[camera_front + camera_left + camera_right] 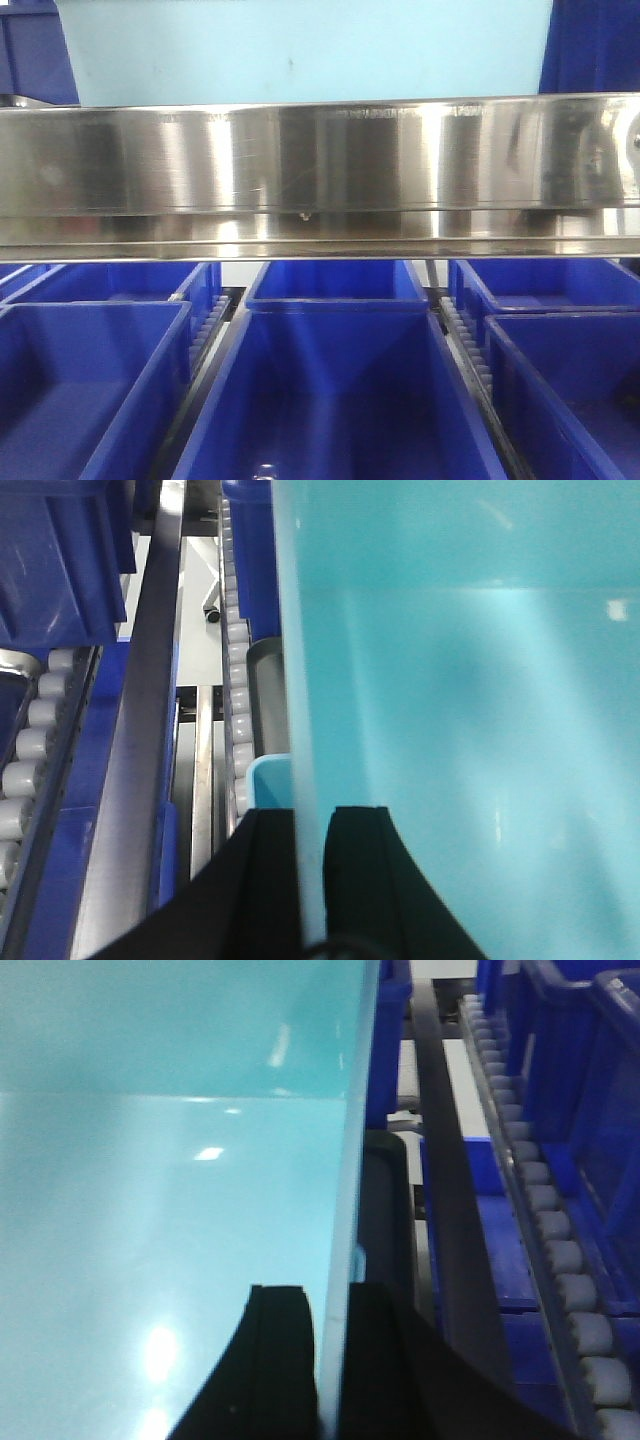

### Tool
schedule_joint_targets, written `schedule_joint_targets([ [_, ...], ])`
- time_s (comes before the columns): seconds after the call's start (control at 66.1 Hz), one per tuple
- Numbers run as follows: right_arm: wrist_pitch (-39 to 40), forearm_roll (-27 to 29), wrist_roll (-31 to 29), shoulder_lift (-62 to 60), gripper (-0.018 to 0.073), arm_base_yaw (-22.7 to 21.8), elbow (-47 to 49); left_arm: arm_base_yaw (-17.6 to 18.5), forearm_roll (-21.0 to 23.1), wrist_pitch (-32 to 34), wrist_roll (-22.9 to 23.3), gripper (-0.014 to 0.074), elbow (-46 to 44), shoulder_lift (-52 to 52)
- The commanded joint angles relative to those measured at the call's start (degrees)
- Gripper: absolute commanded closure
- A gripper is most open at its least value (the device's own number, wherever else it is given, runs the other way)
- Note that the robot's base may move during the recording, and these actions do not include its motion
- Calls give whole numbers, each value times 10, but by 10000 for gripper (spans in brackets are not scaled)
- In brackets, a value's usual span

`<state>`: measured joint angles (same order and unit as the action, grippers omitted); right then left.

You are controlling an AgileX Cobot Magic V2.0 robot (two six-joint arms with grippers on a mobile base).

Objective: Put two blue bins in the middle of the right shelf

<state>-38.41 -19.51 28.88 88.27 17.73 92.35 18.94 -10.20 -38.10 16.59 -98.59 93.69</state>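
Observation:
A pale aqua-blue bin (300,50) shows above the broad shiny steel front rail (320,170) of the rack level. My left gripper (312,880) is shut on the bin's left wall (300,680), one black finger inside and one outside. My right gripper (335,1360) is shut on the same bin's right wall (350,1180), likewise straddling the rim. The bin's inside fills about half of each wrist view (470,730) (150,1180). A second aqua edge (268,780) shows just left of the held wall, low in the left wrist view. Neither gripper shows in the front view.
Several royal-blue bins (330,390) sit on the level below the rail, with more on either side (60,550) (590,1090). White roller tracks (238,680) (545,1220) and dark steel rails (445,1190) run beside the aqua bin.

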Motion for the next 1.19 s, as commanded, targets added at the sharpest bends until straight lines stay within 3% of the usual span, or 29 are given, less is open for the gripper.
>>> schedule_joint_targets([
  [0.0, 99, 6, 7, -29, 725, 8, -48, 9, 23, 62, 1, 707, 23, -25],
  [0.257, 139, -1, 7, -33, 725, 8, -108, 9, 36, 122, 1, 707, 80, -33],
  [0.514, 141, -5, 7, -19, 725, 6, -118, 9, 36, 122, 1, 707, 132, -33],
  [0.937, 127, -5, 7, 2, 718, 6, -118, 9, 34, 92, 1, 703, 133, -28],
  [1.013, 120, -3, 7, 2, 636, 6, -118, 9, 34, 88, 1, 645, 133, -28],
  [1.179, 111, -2, 7, 0, 288, 6, -117, 9, 34, 87, 1, 388, 133, -28],
])
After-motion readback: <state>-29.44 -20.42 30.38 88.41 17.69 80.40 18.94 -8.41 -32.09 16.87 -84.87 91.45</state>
